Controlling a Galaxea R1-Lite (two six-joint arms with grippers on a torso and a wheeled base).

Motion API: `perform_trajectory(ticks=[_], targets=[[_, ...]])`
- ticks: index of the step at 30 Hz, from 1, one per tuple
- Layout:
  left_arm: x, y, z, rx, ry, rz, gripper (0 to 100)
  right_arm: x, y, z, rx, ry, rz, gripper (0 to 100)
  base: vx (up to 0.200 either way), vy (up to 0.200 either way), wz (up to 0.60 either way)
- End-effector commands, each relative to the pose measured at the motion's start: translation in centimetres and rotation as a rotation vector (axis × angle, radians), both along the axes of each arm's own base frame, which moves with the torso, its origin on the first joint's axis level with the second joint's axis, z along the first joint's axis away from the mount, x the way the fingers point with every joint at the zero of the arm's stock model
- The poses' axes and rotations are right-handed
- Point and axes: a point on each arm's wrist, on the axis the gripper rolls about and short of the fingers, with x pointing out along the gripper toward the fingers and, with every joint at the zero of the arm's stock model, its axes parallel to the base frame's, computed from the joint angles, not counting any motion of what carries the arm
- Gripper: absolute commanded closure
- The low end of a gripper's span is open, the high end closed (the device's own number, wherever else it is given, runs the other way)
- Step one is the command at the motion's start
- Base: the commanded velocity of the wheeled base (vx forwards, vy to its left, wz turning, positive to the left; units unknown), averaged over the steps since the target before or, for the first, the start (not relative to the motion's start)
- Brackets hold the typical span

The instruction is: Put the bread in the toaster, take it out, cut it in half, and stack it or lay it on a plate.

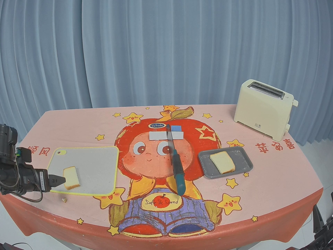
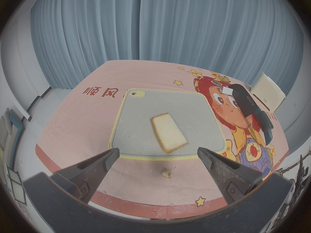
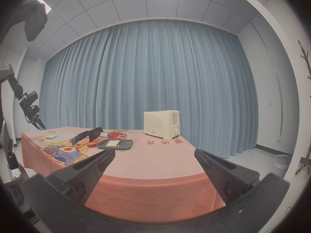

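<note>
Bread halved, nothing held.
My left gripper (image 2: pixel 157 153) gapes wide at the edge of the cutting board (image 1: pixel 93 164), where one bread half (image 1: pixel 71 177) lies; the other half (image 1: pixel 222 162) sits on the grey plate (image 1: pixel 242 157) near the toaster (image 1: pixel 263 109), whose small mark I cannot read. My right gripper (image 3: pixel 155 153) hangs spread, off the table (image 1: pixel 277 181).

one bread half (image 1: pixel 71 177) flat on cutting board (image 1: pixel 95 162), other half (image 1: pixel 222 161) on grey tray (image 1: pixel 243 159)

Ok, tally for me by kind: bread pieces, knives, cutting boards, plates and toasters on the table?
Bread pieces: 2
Knife: 1
Cutting board: 1
Plate: 1
Toaster: 1
Total: 6
</note>
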Motion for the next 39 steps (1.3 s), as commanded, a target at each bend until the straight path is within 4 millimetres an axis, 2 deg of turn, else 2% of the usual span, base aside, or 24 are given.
perform_trajectory(ticks=[1,19,20,34,39], targets=[[0.3,0.0,-0.3,0.000,0.017,0.002,0,0.1,0.0,-0.5,0.000,0.010,0.000,0,0.000,0.000,0.00],[1.0,0.0,-0.9,-0.004,0.050,0.001,0,0.1,0.0,-0.5,0.000,0.009,-0.001,0,0.000,0.000,0.00],[1.6,0.1,-1.4,-0.005,0.083,0.005,0,0.1,0.0,-0.5,0.000,0.010,0.000,0,0.000,0.000,0.00],[2.8,0.7,-2.6,-0.008,0.145,0.035,0,0.1,0.0,-0.5,0.000,0.010,0.000,0,0.000,0.000,0.00],[3.1,1.4,-2.3,-0.015,0.127,0.066,0,0.1,0.0,-0.5,0.000,0.010,0.000,0,0.000,0.000,0.00]])
